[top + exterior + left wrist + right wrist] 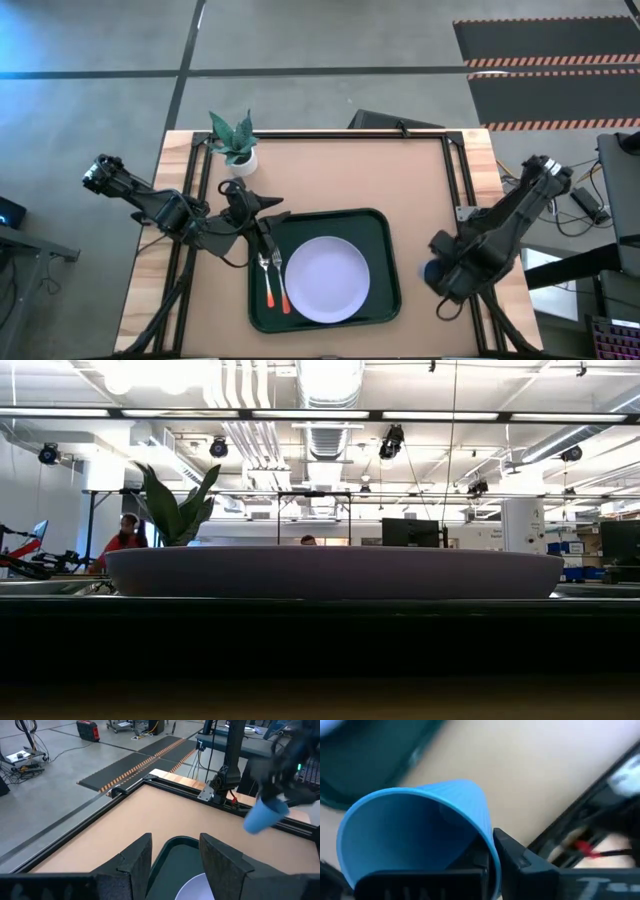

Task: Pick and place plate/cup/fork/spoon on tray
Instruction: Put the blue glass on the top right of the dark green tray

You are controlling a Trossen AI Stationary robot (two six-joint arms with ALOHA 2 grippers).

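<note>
The pale lavender plate (327,278) lies flat in the dark green tray (385,300); it also shows in the low view (330,572). Two red-orange-handled utensils (275,285) lie side by side on the tray's left part; which is the fork and which the spoon I cannot tell. My left gripper (264,238) is open and empty over the tray's far left corner (176,846). My right gripper (440,272) is shut on the blue cup (415,835), to the right of the tray, above the table. My right gripper holds the cup by its rim (487,851), one finger inside the cup and one finger (520,862) outside its wall. The cup is lifted clear of the table and hangs tilted, its closed bottom (252,826) slanting down, as the left wrist view shows.
A white pot with a green plant (237,150) stands at the table's far left corner. Black frame rails (455,175) run along the table's sides. Bare tabletop (340,175) lies beyond the tray. People show in the room behind (125,535).
</note>
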